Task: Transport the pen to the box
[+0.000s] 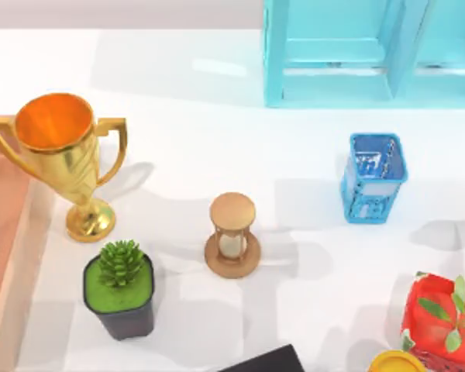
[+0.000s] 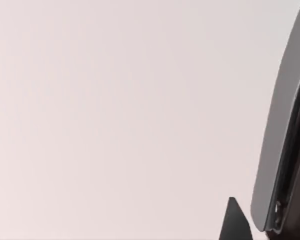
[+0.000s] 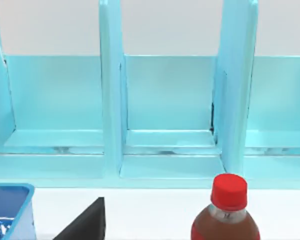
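The fingers' state I cannot tell (either arm); the box (image 1: 15, 256) sits at the table's (image 1: 310, 271) left edge.

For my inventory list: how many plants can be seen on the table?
2: a potted succulent near the front left, beside the trophy, and a leafy plant at the front right edge, partly cut off.

Stood mid-table: hourglass (image 1: 232, 235), right of trophy (image 1: 63, 159) and plant (image 1: 120, 288), left of cup (image 1: 373, 177); box (image 1: 1, 240) at left edge; shelf (image 1: 372, 51) behind.
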